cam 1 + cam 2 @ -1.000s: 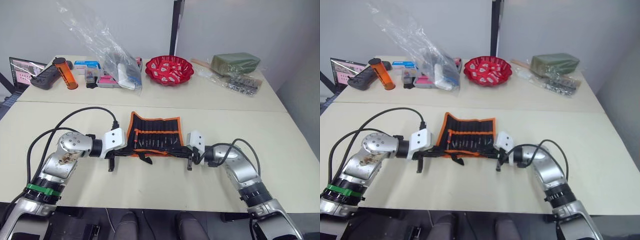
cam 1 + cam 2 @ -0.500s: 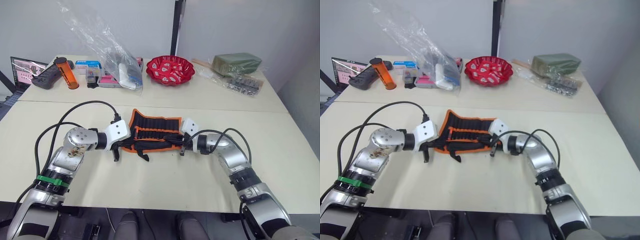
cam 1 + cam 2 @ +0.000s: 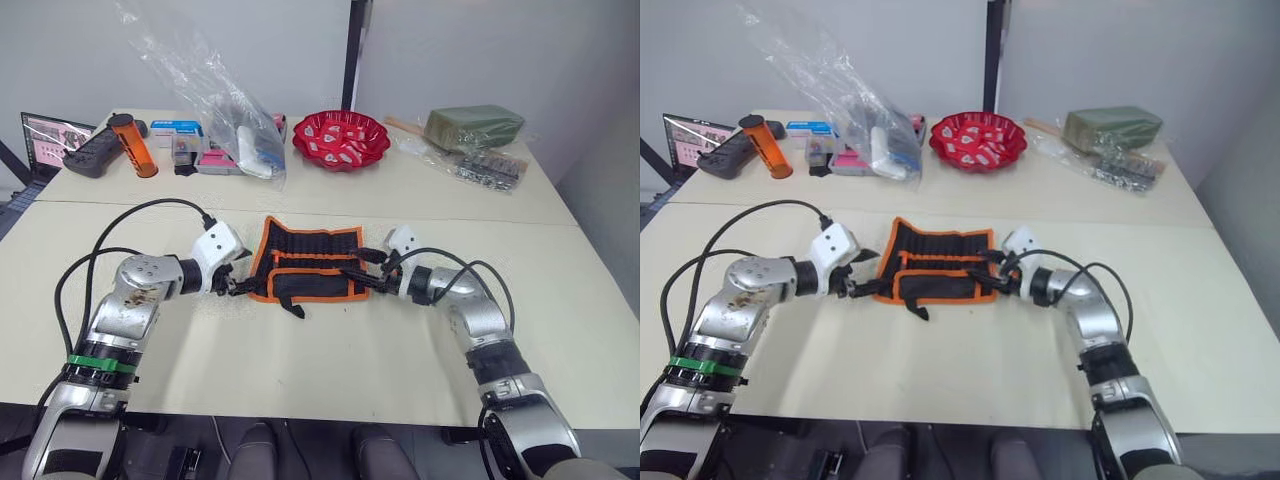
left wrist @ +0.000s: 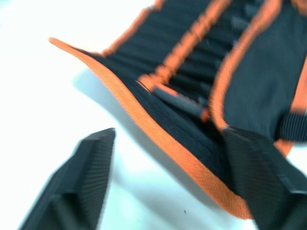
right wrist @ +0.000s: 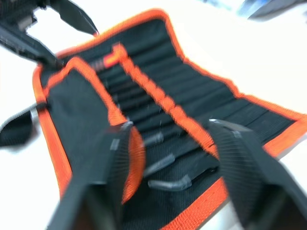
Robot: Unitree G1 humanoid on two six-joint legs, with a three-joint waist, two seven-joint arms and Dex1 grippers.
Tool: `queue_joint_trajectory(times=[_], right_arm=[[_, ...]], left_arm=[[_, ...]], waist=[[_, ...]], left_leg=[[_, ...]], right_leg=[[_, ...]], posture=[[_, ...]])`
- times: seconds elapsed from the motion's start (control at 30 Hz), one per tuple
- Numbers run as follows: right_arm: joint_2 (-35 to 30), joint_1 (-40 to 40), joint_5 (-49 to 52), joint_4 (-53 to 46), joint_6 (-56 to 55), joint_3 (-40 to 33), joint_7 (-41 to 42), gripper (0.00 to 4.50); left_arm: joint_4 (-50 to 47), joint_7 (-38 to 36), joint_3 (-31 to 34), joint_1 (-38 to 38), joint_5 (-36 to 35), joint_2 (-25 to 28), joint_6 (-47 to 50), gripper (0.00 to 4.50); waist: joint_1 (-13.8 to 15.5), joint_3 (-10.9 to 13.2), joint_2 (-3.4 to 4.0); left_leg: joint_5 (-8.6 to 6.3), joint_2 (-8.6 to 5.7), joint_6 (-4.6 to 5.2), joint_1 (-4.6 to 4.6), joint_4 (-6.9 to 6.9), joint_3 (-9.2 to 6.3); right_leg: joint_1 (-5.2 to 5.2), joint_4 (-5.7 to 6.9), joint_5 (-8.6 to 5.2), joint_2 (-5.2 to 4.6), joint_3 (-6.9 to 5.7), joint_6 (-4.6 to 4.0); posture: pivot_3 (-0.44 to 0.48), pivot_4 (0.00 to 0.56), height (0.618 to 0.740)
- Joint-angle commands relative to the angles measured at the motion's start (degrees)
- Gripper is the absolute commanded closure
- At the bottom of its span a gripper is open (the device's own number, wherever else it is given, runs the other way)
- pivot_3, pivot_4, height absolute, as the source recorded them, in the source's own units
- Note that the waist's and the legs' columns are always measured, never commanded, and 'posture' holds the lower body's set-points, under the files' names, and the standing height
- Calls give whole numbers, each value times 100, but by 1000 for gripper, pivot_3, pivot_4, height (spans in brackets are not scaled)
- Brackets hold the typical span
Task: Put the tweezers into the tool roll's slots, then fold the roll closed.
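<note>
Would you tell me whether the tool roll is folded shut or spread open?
Partly folded: the tool roll's near flap lies over its lower half, while the slots beyond remain uncovered.

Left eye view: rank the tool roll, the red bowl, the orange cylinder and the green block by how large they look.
1. Tool roll, clearly largest, though it is also nearest the camera.
2. Red bowl and green block: similar in apparent size, too close to rank.
3. Orange cylinder, smallest.

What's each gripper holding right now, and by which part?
Nothing clamped. The left gripper, open, straddles the left edge of the black, orange-trimmed fabric tool roll; the right gripper, open, straddles its right edge.
</note>
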Motion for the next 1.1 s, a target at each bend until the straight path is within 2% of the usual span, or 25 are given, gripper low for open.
queue_joint_trajectory(times=[0.03, 0.17, 0.23, 0.33, 0.47, 0.63, 0.8, 0.9, 1.1], right_arm=[[7, 130, 381, -852, 282, -173, 39, 574], [63, 331, 332, -1299, 507, 34, -34, 574], [225, 365, 332, -1427, 515, 45, -218, 531], [384, 455, 148, -1454, 456, 217, -383, 1338], [619, 465, -219, -1302, 501, 514, -792, 2716], [893, 553, -331, -1100, 488, 617, -1037, 4410], [1050, 596, -555, -544, 560, 576, -1449, 4487], [1113, 558, -552, -325, 752, 340, -1840, 4487], [998, 598, -646, -151, 1023, 173, -2285, 4487]], left_arm=[[-778, 15, 519, 144, -760, -157, 282, 0], [-1277, 148, 484, 377, -936, -341, 359, 0], [-1404, 345, 407, 471, -975, -526, 454, 585], [-1546, 685, 56, 614, -735, -796, 530, 1517], [-1299, 1268, -391, 656, -302, -1217, 517, 2875], [-972, 1586, -567, 572, -61, -1506, 409, 4489], [-260, 2109, -732, 471, 377, -1816, 204, 4500], [-72, 2277, -571, 520, 312, -2047, 96, 4500], [38, 2238, -399, 600, 271, -1990, 38, 4500]], waist=[[1, 0, 0], [1, 0, 0], [1, 0, 0], [0, 0, 0], [7, -1, -1], [6, -1, -1], [12, -1, -1], [18, -11, -6], [13, -28, -4]], left_leg=[[0, 0, 0, 0, 0, 0], [0, 0, 0, 4, 2, 0], [0, 0, 0, 5, 3, 0], [0, 0, 0, 4, 4, 0], [0, -1, 0, 5, 4, 0], [0, -1, 0, 3, 3, 0], [0, -1, -1, 6, 3, 0], [0, -2, -1, 15, 5, 0], [15, -3, 7, 21, 6, 0]], right_leg=[[0, 0, 0, 0, 0, 0], [4, -1, 0, 0, 0, 1], [4, -1, 0, 0, 0, 1], [4, -1, 0, 0, 1, 1], [6, -6, 0, 0, 1, 1], [3, -7, 1, 0, 1, 2], [8, -9, 1, 0, 1, 2], [19, -11, 3, -1, 1, 4], [23, -15, 24, 0, 2, 10]], posture=[[0, 150, 729], [0, 150, 729], [0, 150, 729], [0, 150, 729], [0, 150, 729], [0, 150, 729], [0, 150, 729], [0, 150, 729], [0, 150, 729]])
